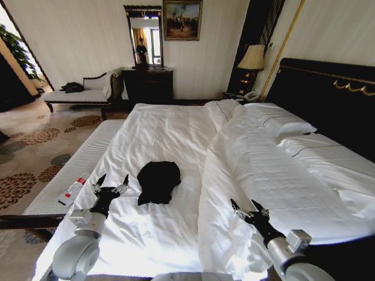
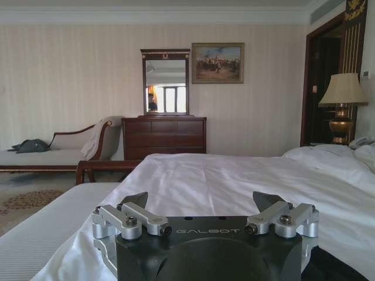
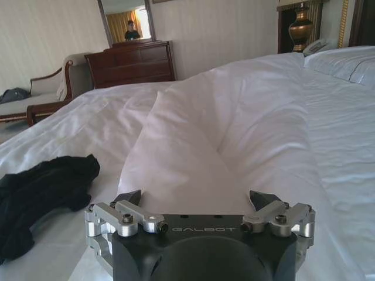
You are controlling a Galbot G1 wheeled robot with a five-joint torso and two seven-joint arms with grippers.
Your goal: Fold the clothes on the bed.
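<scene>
A: What takes up most of the scene?

B: The large double bed (image 1: 176, 134) with smooth white sheets, a tall dark headboard with gold trim, and plump white pillows (image 1: 281, 123) at its head. A thick white duvet (image 1: 246, 175) lies bunched into a long soft ridge down the bed's right half.

A: And the clothes?

B: A black soft-fabric T-shirt (image 1: 158, 181) sits crumpled in a rounded heap on the flat sheet, left of the duvet ridge and near the foot of the bed. No lettering can be made out.

A: The arms?

B: The left gripper (image 1: 111, 188), black body with silver metal finger links, hovers just left of the T-shirt, fingers spread, grasping nothing. The right gripper (image 1: 249, 209) hangs over the duvet's lower edge, likewise released and empty.

A: Anything smaller?

B: A small white and red flat object (image 1: 71, 192) rests on the pale ribbed bench (image 1: 76, 170) beside the bed.
</scene>
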